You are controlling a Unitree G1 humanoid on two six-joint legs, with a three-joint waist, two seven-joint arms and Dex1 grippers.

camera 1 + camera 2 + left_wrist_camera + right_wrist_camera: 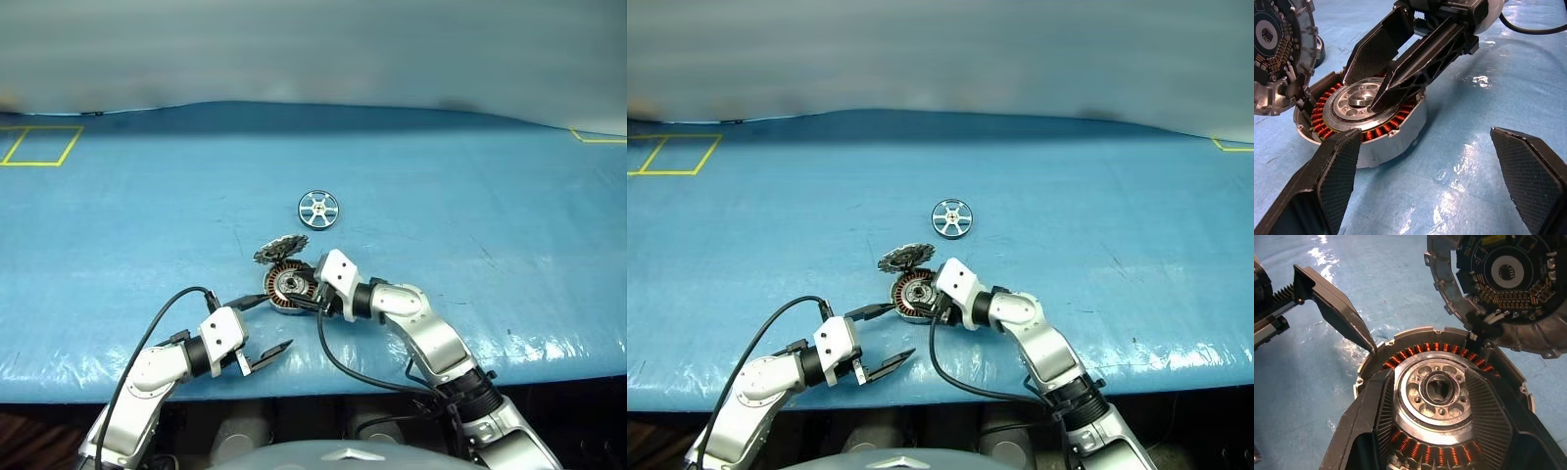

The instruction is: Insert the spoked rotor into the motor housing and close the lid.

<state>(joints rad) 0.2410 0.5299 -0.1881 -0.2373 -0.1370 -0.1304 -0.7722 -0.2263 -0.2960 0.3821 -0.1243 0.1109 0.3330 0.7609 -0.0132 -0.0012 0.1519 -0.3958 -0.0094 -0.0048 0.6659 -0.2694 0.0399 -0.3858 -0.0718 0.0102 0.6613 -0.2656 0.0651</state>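
While lid (1508,279) stands open, motor housing (1442,391) holds windings; spoked rotor (318,208) apart.

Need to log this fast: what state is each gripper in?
Left gripper: open, empty.
Right gripper: open around the motor housing centre, gripping nothing.

My right gripper (312,294) fingers straddle the housing (1440,396) hub, blocking the top opening. Lid (1508,284) stands tilted up just beyond my right fingertips, hinged at the rim. My left gripper (263,333) is spread wide, near the housing's side. Rotor (318,208) sits well beyond the lid, open blue table (470,225) around it.
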